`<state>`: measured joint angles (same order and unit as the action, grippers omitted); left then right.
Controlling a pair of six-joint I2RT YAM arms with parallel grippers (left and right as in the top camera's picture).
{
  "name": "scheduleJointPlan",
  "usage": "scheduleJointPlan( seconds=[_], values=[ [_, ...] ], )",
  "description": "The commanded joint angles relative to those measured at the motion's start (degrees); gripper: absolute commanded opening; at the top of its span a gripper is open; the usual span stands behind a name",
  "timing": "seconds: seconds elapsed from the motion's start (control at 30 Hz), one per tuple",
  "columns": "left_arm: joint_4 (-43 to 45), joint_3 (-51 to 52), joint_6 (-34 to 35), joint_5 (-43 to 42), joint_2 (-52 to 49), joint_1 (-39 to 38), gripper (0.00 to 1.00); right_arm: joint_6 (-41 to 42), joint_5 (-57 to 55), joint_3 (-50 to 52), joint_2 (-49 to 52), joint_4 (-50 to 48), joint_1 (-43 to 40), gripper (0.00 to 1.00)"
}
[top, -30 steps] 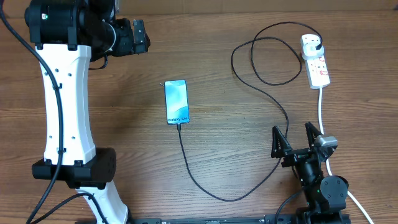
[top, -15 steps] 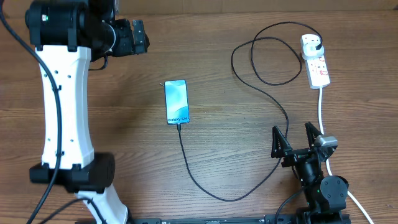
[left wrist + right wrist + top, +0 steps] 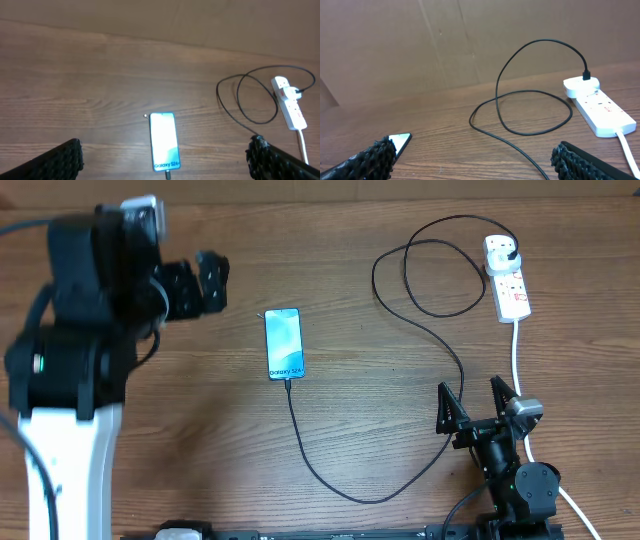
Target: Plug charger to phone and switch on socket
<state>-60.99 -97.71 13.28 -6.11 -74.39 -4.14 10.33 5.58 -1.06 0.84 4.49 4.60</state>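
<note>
The phone (image 3: 283, 344) lies near the middle of the table (image 3: 350, 240). The socket (image 3: 508, 280) lies well apart, at the far right. The charger (image 3: 294, 423) runs from the near end of the phone, bends right, makes loops, and its plug sits on the socket's far end.

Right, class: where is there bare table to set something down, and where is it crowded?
Bare wood lies between the left pincer and the phone, and between the phone and the charger cable to its right. Crowded: the cable loops beside the socket.
</note>
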Motion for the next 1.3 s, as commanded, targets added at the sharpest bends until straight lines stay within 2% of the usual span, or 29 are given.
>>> scheduleJointPlan(
  seconds=[0.0, 0.57, 0.7, 1.0, 1.27],
  values=[
    [3.89, 8.61, -1.09, 2.1, 6.84, -0.24, 0.99, 0.13, 0.04, 0.61, -0.68, -0.2, 0.33, 1.0],
    [27.69, 50.21, -1.22, 5.05, 42.12, -0.24, 1.0, 0.13, 0.07, 0.61, -0.68, -0.2, 0.33, 1.0],
    [34.42, 58.66, -3.3, 5.11, 49.48, -0.24, 0.99, 0.13, 0.04, 0.61, -0.68, -0.2, 0.33, 1.0],
    [49.75, 74.86, -6.73, 5.46, 61.7, 0.0, 1.0, 0.13, 0.04, 0.61, -0.68, -0.2, 0.33, 1.0],
    [54.25, 83.23, -8.68, 5.44, 69.59, 2.75, 1.0, 0.13, 0.04, 0.61, -0.68, -0.2, 0.33, 1.0]
  ],
)
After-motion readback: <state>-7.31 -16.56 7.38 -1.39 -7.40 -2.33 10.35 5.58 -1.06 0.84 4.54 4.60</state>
